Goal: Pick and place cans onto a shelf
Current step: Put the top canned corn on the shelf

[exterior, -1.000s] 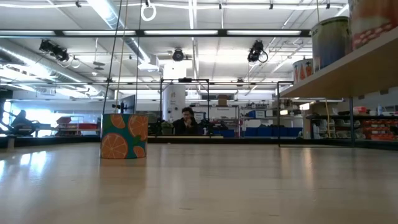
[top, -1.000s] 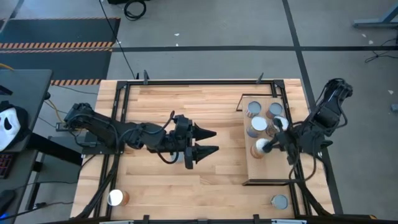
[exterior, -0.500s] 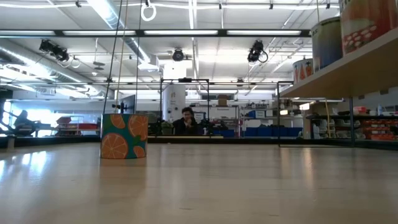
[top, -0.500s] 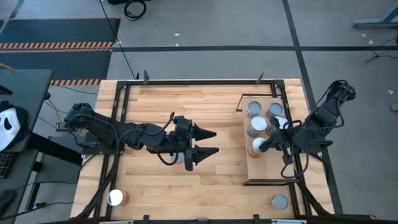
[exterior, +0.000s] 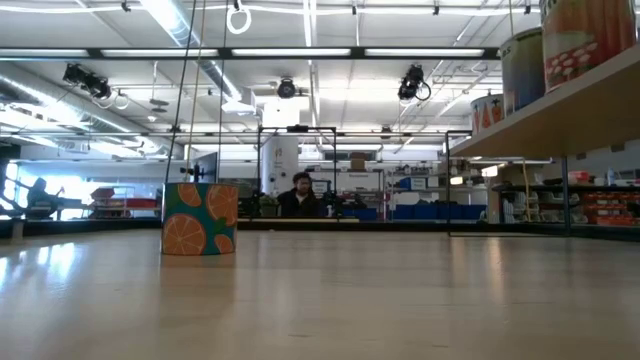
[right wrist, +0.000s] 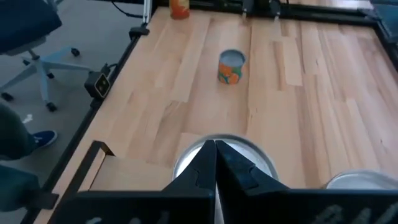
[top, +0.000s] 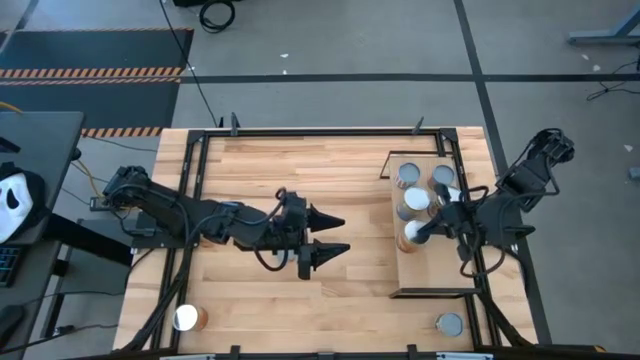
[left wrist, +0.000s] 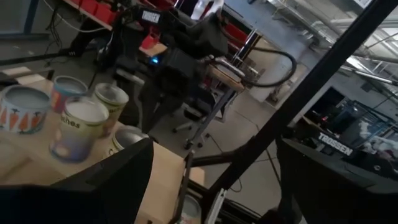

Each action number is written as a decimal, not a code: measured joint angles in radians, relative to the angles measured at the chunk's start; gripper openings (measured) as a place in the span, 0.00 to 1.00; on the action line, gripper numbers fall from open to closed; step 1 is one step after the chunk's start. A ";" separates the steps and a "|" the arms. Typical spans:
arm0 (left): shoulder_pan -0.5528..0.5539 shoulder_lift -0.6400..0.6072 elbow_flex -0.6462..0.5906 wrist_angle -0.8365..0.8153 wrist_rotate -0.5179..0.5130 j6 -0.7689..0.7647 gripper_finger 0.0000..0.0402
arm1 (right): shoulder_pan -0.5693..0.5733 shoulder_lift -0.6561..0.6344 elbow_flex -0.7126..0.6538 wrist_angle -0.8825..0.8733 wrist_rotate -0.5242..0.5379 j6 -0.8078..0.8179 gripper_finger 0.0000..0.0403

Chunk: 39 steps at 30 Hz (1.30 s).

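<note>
right tool [top: 432, 229] pinched shut, empty, above the shelf [top: 432, 278] beside its cans [top: 417, 200]; left tool [top: 335, 234] spread wide, well apart from the shelf.

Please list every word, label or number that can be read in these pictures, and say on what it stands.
"TROSSEN": on the dark robot part, left wrist view.
Purple-labelled can: some lettering, too blurred to read.
White tag on the equipment behind: unreadable.
Orange-patterned can: pictures only, no words.

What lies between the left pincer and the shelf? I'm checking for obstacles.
Nothing: in the high view, only bare tabletop separates the open left pincer from the shelf, where several cans already stand.
</note>
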 joint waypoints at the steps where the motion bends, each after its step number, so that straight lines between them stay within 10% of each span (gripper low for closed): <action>1: 0.000 0.000 0.000 -0.002 0.001 -0.004 0.87 | -0.003 -0.001 0.001 0.003 0.001 -0.006 0.02; 39: 0.002 0.000 0.000 -0.035 -0.002 -0.032 0.87 | -0.061 0.006 -0.039 -0.066 -0.111 0.076 0.02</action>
